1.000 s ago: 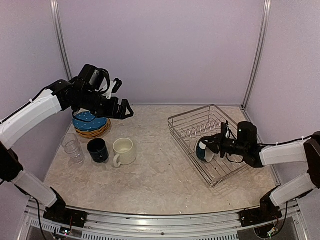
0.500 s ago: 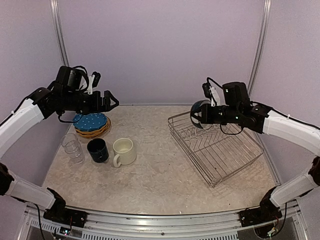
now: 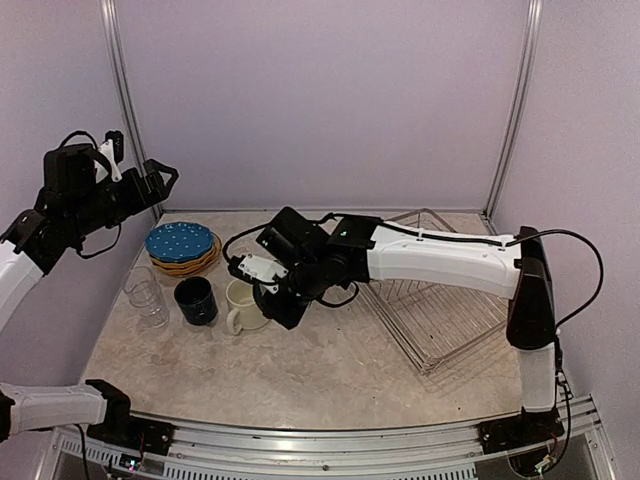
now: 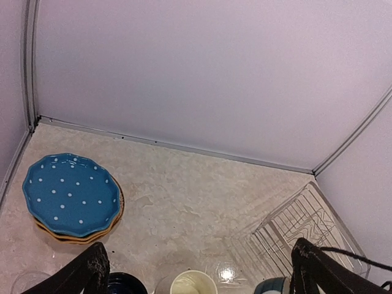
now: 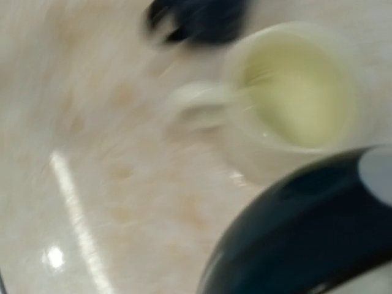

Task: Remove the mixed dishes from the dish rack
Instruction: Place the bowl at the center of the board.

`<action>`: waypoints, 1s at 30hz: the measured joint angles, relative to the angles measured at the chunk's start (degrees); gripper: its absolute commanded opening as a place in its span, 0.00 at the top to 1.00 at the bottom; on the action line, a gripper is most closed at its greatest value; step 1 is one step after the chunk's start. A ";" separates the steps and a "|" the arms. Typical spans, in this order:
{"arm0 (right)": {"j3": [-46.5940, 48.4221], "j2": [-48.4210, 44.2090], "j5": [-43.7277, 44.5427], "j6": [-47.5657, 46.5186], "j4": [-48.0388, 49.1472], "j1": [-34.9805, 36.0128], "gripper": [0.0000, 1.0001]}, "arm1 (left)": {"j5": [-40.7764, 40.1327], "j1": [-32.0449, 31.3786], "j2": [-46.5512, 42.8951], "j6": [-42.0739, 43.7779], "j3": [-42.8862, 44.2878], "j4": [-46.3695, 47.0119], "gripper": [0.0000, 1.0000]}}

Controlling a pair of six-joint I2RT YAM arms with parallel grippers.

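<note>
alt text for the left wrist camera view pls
A blue white-dotted plate tops a stack of orange plates at left on a beige table, seen from above past the open left gripper. The wire dish rack sits lower right; a cream mug, navy mug and teal bowl peek in at the bottom edge.

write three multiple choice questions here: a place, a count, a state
1. Where is the blue white-dotted plate? A under the orange plates B on top of the orange plates C alone on the table
2. How many mugs stand on the table? A four B one C two
3. The left gripper is: A open and empty B shut and empty C shut on the plate
Key: 1 B, it tops the stack. 2 C, navy mug and cream mug. 3 A, jaws apart, nothing between.
</note>
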 measured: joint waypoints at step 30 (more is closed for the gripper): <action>13.38 17.09 -5.62 -7.63 -13.97 5.60 0.26 | -0.31 3.87 -1.11 -1.29 -0.55 2.58 0.01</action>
